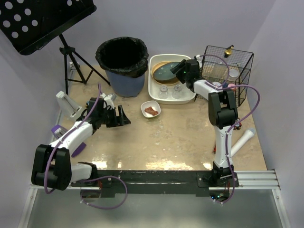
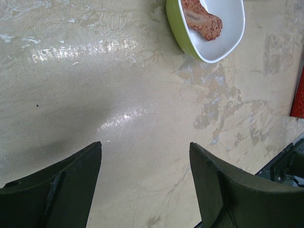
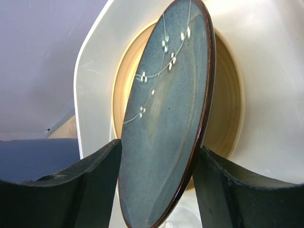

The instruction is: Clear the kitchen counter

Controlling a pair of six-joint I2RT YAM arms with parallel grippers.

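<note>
Left tool (image 1: pixel 121 116) is open, jaws wide apart with nothing between them. It hangs low over a bare patch of the table (image 1: pixel 180 137), left of centre. The left wrist view shows only the mottled beige surface between my fingers (image 2: pixel 71 185).

The small bowl (image 1: pixel 151 109) sits on the table just ahead and to the right of that tool, not touching it. It's white inside and green outside, with a reddish-brown piece of food (image 2: pixel 202 19) lying in it.

Right tool (image 1: pixel 183 70) is reached out over the white tub (image 1: pixel 151 80) at the back of the table. The blue plate (image 3: pixel 166 118) stands tilted on edge between my fingers, leaning over a tan plate (image 3: pixel 228 95) that lies in the tub. A finger sits close on each side of it. I can't tell whether they're clamping it or just standing beside it.

Two clear glasses (image 1: pixel 163 91) stand in the near end of the tub.

Also on the table:
- a black wire basket (image 1: pixel 228 71), back right
- a blue bin (image 1: pixel 126 83) with a black liner, back centre-left
- a white tube (image 1: pixel 242 141), near the right edge
</note>
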